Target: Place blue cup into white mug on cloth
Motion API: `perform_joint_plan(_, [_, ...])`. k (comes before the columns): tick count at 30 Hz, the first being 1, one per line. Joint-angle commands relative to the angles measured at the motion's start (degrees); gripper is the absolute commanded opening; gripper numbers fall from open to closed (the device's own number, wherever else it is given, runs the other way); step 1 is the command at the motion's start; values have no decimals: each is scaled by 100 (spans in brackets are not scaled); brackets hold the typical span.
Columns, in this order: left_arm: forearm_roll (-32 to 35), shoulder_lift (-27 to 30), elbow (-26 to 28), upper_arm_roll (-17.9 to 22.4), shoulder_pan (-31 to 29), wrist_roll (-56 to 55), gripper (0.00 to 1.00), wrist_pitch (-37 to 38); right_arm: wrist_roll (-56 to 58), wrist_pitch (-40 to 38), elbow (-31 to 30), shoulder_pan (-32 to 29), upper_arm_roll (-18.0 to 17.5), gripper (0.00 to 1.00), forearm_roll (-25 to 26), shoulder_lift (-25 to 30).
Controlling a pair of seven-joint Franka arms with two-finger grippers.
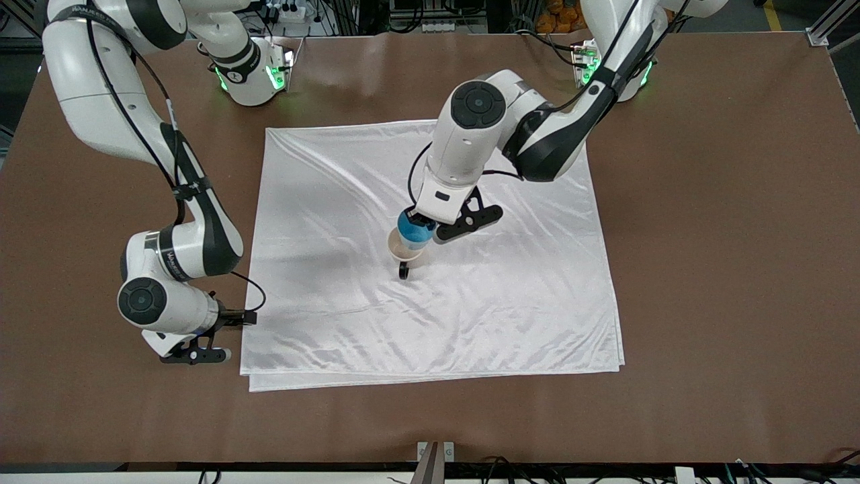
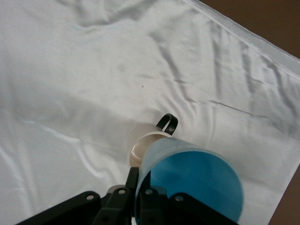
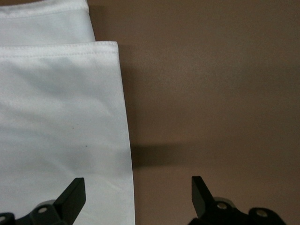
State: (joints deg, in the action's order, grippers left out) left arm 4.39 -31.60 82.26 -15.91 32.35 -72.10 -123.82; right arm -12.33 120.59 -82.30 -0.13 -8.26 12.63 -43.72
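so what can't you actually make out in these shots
- White mug: inside partly hidden by the blue cup in the front view.
- Left gripper: the grip on the cup is cut off by the left wrist view's edge.
- Right gripper: only the fingertips show over the cloth edge.

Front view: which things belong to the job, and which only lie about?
Job: cup, held by left gripper over mug; mug stands on cloth.
Lying about: nothing loose. Right gripper waits, open, over the cloth's edge and table.
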Motion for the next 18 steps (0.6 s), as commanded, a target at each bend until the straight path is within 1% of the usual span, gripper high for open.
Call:
perform_joint_plan(1, [159,-312,-263,457,500,-251,0,-116,37,236,-813,-154,-115,100,82,583])
perform_joint_plan(5, [168,-426,-263,483,580,-269,0,-213,29,623,-1445,-242,-132,100,73,943])
perform_joint_plan(8, [177,-531,-263,501,676,-278,0,-292,29,729,-1832,-251,-141,100,64,1224])
perform_joint_plan(15, [168,-699,-263,966,1098,-339,0,-380,2,720,-2606,-233,-185,100,47,1831])
perform_joint_plan(18, [168,-769,-263,1046,1186,-339,0,-432,-50,712,-2905,-224,-202,100,47,2086])
